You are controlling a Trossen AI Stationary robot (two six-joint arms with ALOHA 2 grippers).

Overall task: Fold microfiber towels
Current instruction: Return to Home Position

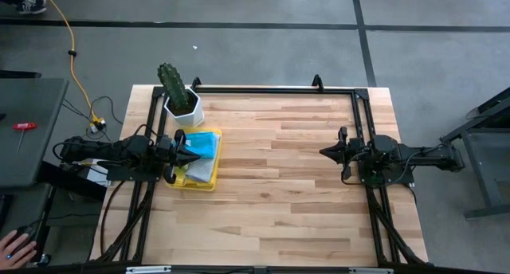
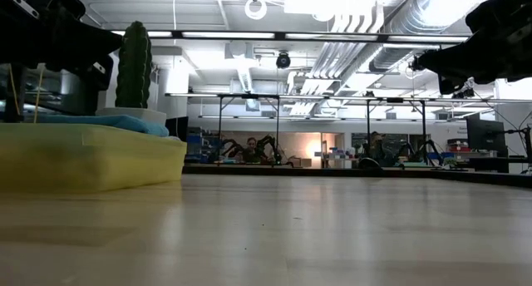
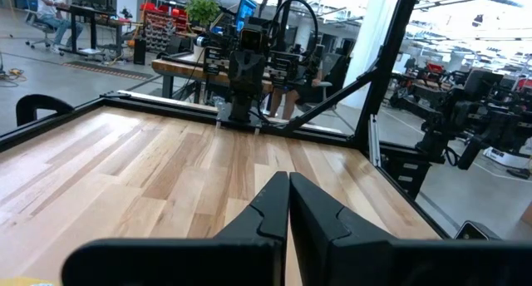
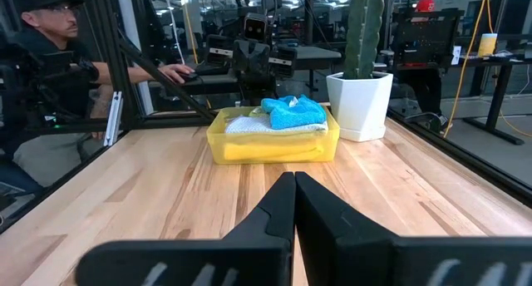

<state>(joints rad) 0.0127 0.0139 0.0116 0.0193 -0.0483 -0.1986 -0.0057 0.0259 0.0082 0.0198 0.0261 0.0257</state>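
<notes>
The blue towel (image 1: 204, 142) lies on top of other folded towels (image 4: 249, 126) in the yellow tray (image 4: 274, 148) at the tabletop's (image 1: 279, 196) left side, just beside a potted cactus (image 1: 183, 105); the left tool (image 1: 192, 155) hangs over the tray, fingers pressed together; the right tool (image 1: 325, 152) waits at the right side, well apart, likewise pressed together.

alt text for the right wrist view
A yellow tray holding folded towels, a blue towel on top, sits on the table beside a potted cactus. The right hand, shut, points at it; the left arm waits behind the tray.
</notes>
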